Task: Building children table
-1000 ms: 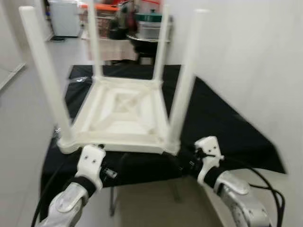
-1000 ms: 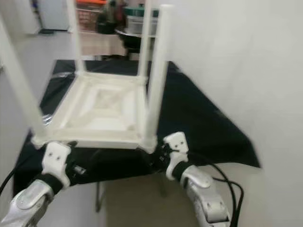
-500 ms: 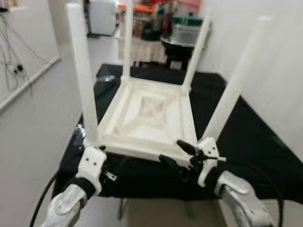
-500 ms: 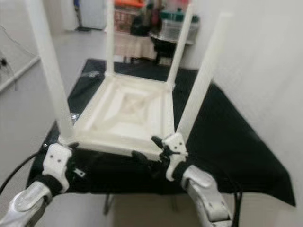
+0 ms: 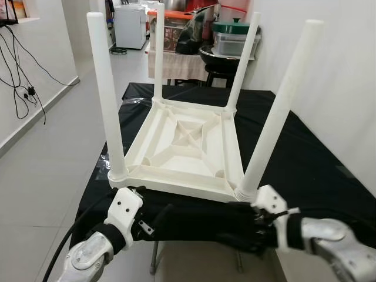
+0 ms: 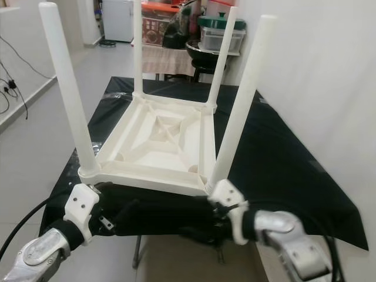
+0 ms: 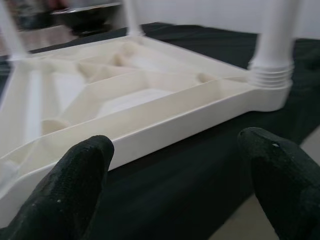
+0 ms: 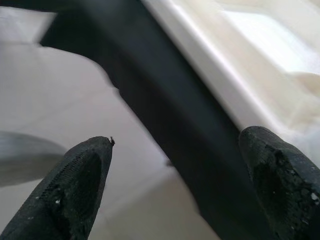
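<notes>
Black-draped worktop: white plastic children's table inverted at centre, four legs up, likely for assembly access. Left gripper at 7 o'clock, right gripper at 5, both spread, empty.

Desk cover: black cloth draped over the desk, hanging at the near edge.
Far end: white fridge, lidded green pot, cluttered stand.
Left wall: dangling black cables.
Floor: pale tiles.
</notes>
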Available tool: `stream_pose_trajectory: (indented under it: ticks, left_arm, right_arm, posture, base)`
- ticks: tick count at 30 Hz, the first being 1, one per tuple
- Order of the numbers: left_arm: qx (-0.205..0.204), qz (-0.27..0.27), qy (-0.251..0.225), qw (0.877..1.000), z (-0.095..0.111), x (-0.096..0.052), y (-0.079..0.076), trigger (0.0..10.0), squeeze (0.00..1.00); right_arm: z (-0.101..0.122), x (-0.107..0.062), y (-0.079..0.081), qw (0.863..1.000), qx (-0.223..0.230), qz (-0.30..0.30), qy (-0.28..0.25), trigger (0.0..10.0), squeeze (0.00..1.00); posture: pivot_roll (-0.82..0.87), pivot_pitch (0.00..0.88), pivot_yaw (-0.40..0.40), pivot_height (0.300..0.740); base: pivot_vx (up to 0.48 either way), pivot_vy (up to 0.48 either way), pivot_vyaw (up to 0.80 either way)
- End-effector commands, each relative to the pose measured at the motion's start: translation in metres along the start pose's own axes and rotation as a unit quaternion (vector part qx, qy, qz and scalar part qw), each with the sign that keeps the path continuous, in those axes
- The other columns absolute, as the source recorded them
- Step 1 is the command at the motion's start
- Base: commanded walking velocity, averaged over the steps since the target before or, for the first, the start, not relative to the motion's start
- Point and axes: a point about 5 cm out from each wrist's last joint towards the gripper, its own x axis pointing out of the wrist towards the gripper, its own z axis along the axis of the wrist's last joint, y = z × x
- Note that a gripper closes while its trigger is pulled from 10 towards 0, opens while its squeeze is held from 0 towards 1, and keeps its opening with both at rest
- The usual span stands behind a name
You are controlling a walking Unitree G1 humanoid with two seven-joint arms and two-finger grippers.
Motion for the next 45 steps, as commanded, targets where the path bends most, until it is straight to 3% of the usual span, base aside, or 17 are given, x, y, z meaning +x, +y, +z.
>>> stream_pose_trajectory:
  ticks: [1,3,7,13,17,18,19,20,21,24,28,38,39,40,45]
  left_arm:
    - [-0.002,-0.017,0.001,1.000,-0.002,-0.001,-0.004,10.0,0.00]
    - [-0.003,-0.038,-0.008,0.999,0.001,-0.002,-0.008,10.0,0.00]
    - [-0.004,-0.056,-0.013,0.998,0.002,-0.002,-0.011,10.0,0.00]
    - [-0.012,-0.096,-0.022,0.995,0.004,-0.002,-0.016,10.0,0.00]
    - [-0.029,-0.121,-0.030,0.992,0.006,-0.001,-0.018,10.0,0.00]
    - [-0.033,-0.125,-0.031,0.991,0.006,0.000,-0.018,8.5,0.00]
    - [-0.039,-0.134,-0.033,0.990,0.006,0.000,-0.019,1.1,0.00]
    - [-0.039,-0.134,-0.033,0.990,0.006,0.000,-0.019,1.1,0.00]
    - [-0.046,-0.144,-0.035,0.988,0.007,0.000,-0.020,0.0,0.00]
    - [-0.051,-0.152,-0.037,0.986,0.007,0.001,-0.020,0.0,0.00]
    - [-0.061,-0.187,-0.039,0.980,0.008,0.002,-0.024,0.0,0.00]
    - [-0.066,-0.194,-0.039,0.978,0.008,-0.001,-0.025,0.0,0.00]
    - [-0.067,-0.195,-0.039,0.978,0.009,-0.003,-0.026,0.0,0.00]
    - [-0.069,-0.196,-0.039,0.977,0.009,-0.004,-0.027,0.0,0.00]
    - [-0.074,-0.199,-0.037,0.977,0.010,-0.008,-0.028,0.0,0.00]
  right_arm:
    - [-0.001,-0.006,-0.008,1.000,0.010,-0.017,0.011,10.0,0.00]
    - [0.002,-0.010,-0.029,0.997,0.034,-0.075,0.010,10.0,0.00]
    - [0.007,-0.011,-0.043,0.992,0.053,-0.115,0.004,10.0,0.00]
    - [0.019,-0.007,-0.051,0.993,0.039,-0.109,-0.026,10.0,0.00]
    - [0.035,-0.001,-0.054,0.993,0.018,-0.090,-0.078,10.0,0.00]
    - [0.039,0.000,-0.055,0.992,0.012,-0.083,-0.095,10.0,0.00]
    - [0.047,0.002,-0.054,0.990,0.007,-0.063,-0.122,10.0,0.00]
    - [0.047,0.002,-0.054,0.990,0.007,-0.063,-0.122,10.0,0.00]
    - [0.054,0.007,-0.056,0.988,0.005,-0.048,-0.147,10.0,0.00]
    - [0.058,0.010,-0.057,0.986,0.004,-0.038,-0.163,10.0,0.00]
    - [0.074,0.035,-0.068,0.978,0.015,0.001,-0.208,10.0,0.00]
    - [0.084,0.054,-0.071,0.977,0.013,0.041,-0.211,10.0,0.00]
    - [0.085,0.058,-0.071,0.977,0.011,0.047,-0.207,7.0,0.00]
    - [0.083,0.063,-0.072,0.978,0.006,0.055,-0.200,0.0,0.00]
    - [0.080,0.069,-0.075,0.981,-0.001,0.059,-0.183,0.0,0.00]
  posture:
    - [-0.01,0.000,-0.103,0.740]
    - [-0.01,0.000,-0.107,0.740]
    - [-0.01,0.000,-0.109,0.740]
    - [-0.01,0.000,-0.107,0.740]
    - [-0.01,0.000,-0.107,0.740]
    - [-0.01,0.000,-0.108,0.740]
    - [-0.01,0.000,-0.107,0.740]
    - [-0.01,0.000,-0.107,0.740]
    - [-0.01,0.000,-0.107,0.740]
    - [-0.01,0.000,-0.107,0.740]
    - [0.00,0.000,-0.112,0.740]
    - [0.02,0.000,-0.122,0.740]
    - [0.04,0.000,-0.128,0.740]
    - [0.04,0.000,-0.129,0.740]
    - [0.05,0.000,-0.128,0.740]
  base:
    - [0.000,0.000,0.00]
    - [0.000,0.000,0.00]
    - [0.000,0.000,0.00]
    - [0.000,0.000,0.00]
    - [0.000,0.000,0.00]
    - [0.000,0.000,0.00]
    - [0.000,0.000,0.00]
    - [0.000,0.000,0.00]
    - [0.000,0.000,0.00]
    - [0.000,0.000,0.00]
    - [0.000,0.000,0.00]
    - [0.000,0.000,0.00]
    - [0.000,0.000,0.00]
    - [0.000,0.000,0.00]
    - [0.000,0.000,0.00]
